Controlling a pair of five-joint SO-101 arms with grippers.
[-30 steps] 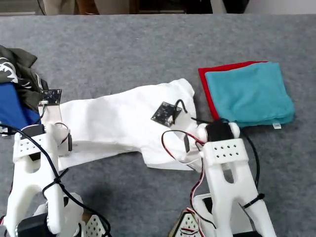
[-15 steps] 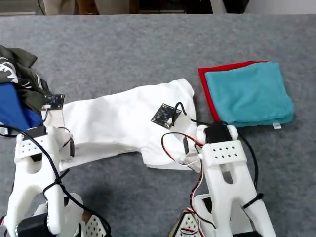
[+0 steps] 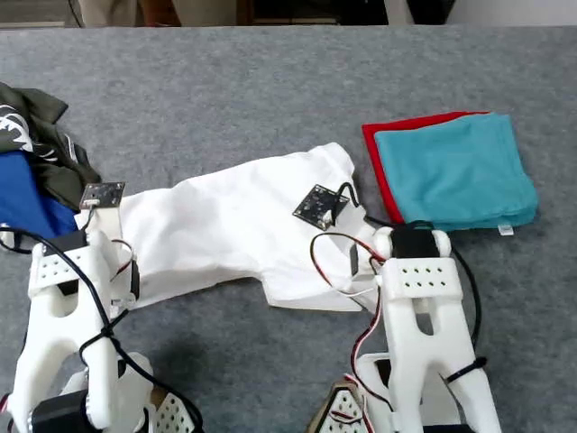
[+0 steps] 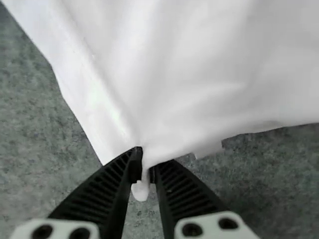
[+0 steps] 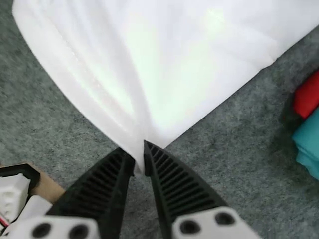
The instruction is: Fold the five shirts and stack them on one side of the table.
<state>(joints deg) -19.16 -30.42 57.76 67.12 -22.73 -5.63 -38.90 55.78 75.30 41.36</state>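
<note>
Presently, item one: left gripper (image 4: 144,168), jaws pinched narrow on a bunched edge of the plain white cotton shirt (image 3: 225,225). Item two: right gripper (image 5: 139,155), clamped likewise on the same shirt's other end, the end nearer the finished stack. The two-point hold probably serves to keep the cloth taut and flat for a fold. The white shirt lies spread mid-counter, between the arms.

Beside the right arm is a folded teal cloth shirt (image 3: 455,171), set squarely on a folded red cloth shirt (image 3: 415,122), apparently the stacking side. Beside the left arm, a crumpled blue shirt (image 3: 22,203) and a crumpled dark printed shirt (image 3: 36,135) await folding. All rest on the grey felt counter (image 3: 225,90).

Count: grippers, two. Shirts, five: two folded, one in hand, two unfolded.
</note>
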